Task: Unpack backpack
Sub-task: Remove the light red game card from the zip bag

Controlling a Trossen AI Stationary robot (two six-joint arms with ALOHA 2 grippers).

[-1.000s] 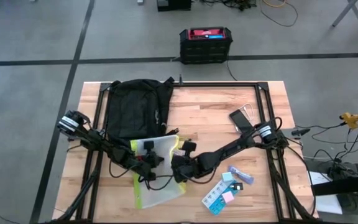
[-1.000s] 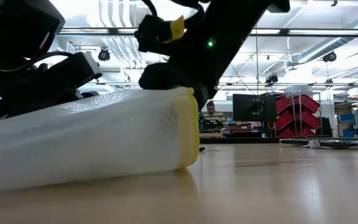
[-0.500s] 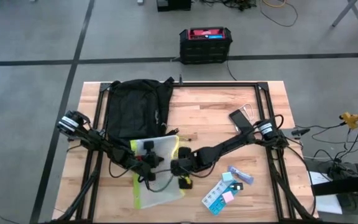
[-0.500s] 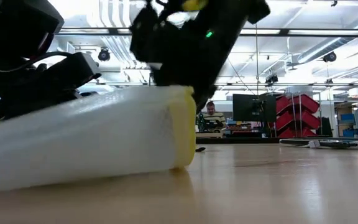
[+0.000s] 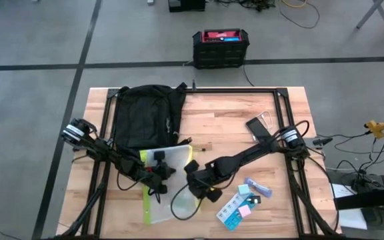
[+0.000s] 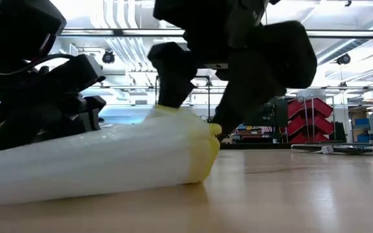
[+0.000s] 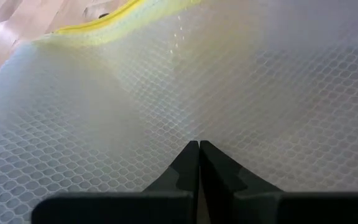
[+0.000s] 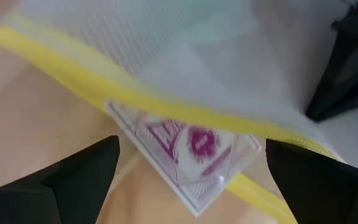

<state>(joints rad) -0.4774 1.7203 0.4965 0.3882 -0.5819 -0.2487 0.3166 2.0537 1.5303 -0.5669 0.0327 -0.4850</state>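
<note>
The fingers (image 7: 199, 163) of the left gripper (image 5: 157, 175) are pressed together on the mesh wall of a translucent, yellow-edged pouch (image 5: 167, 187), pinning it near the worktop's (image 5: 225, 127) middle, while the fingers (image 8: 82, 168) of the right gripper (image 5: 205, 187) stand wide apart, straddling the pouch's yellow-edged mouth with nothing between them yet. The right wrist view shows a flat white card or packet with a magenta pattern (image 8: 188, 152) half out of that mouth, lying between the spread fingers. The backpack (image 5: 149, 117) lies at about eleven o'clock of the worktop's centre, touching the pouch's far end, and looks slack. Already laid out at about four o'clock are a blister-style pack and small coloured pieces (image 5: 240, 203), with a dark phone-like slab (image 5: 259, 128) at two o'clock. In my judgement the bag itself is mostly dealt with and the step in hand is emptying the pouch. The next move calls for the right fingers to come together on the card's exposed edge and draw it straight out while the left holds the pouch firm.
</note>
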